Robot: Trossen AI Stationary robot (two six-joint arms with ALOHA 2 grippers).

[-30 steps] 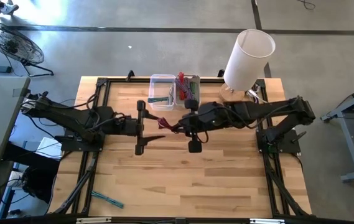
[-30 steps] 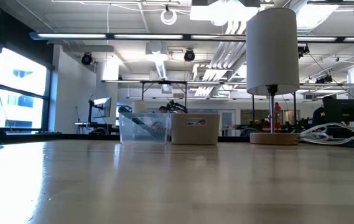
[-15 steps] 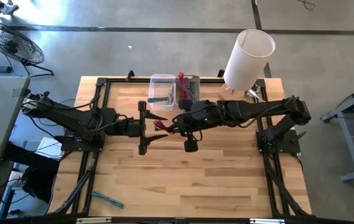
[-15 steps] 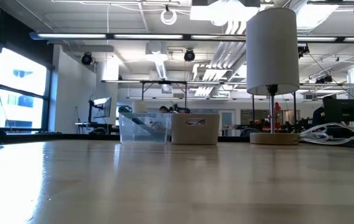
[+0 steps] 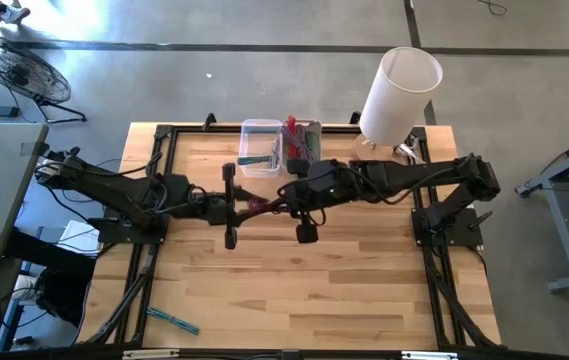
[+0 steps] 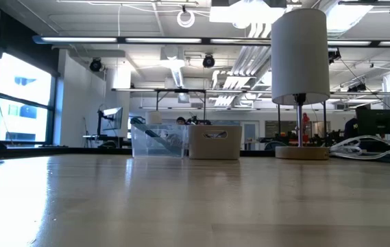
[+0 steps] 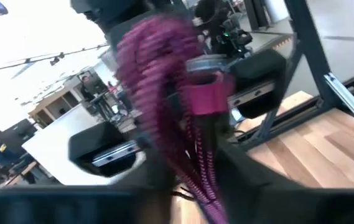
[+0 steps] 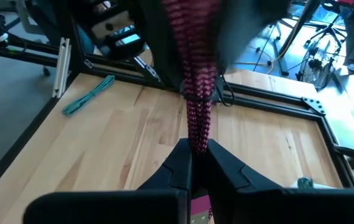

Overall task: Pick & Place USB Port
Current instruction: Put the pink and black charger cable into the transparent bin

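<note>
High view: both arms meet over the back middle of the wooden table [image 5: 294,290], just in front of two small bins. The left end effector [image 5: 242,206] and the right end effector [image 5: 286,200] face each other, close together, with a red braided cable [image 5: 260,205] strung between them above the table.

Right wrist view: the right end effector [image 8: 195,163] has its two dark fingers pressed together on the cable [image 8: 196,118], which runs out from the fingertips toward the other arm. A teal cable [image 8: 89,95] lies on the table beyond, near the frame rail.

Left wrist view: the braided cable [image 7: 164,106] fills the picture, with a pink plug body and metal end [image 7: 204,87] at its upper part, next to the right arm's dark housing. The view is blurred; I cannot tell whether the left end effector's fingers are closed on the cable or apart.

High view, the rest: clear bin [image 5: 261,148] and a second bin [image 5: 303,141] holding red and dark cables, side by side at the table's back edge. White lamp [image 5: 398,95] at the back right corner. Teal cable [image 5: 172,319] lies at the front left, well apart from both arms.

Low view: bins and lamp [image 6: 299,82] stand far off; neither arm shows.
</note>
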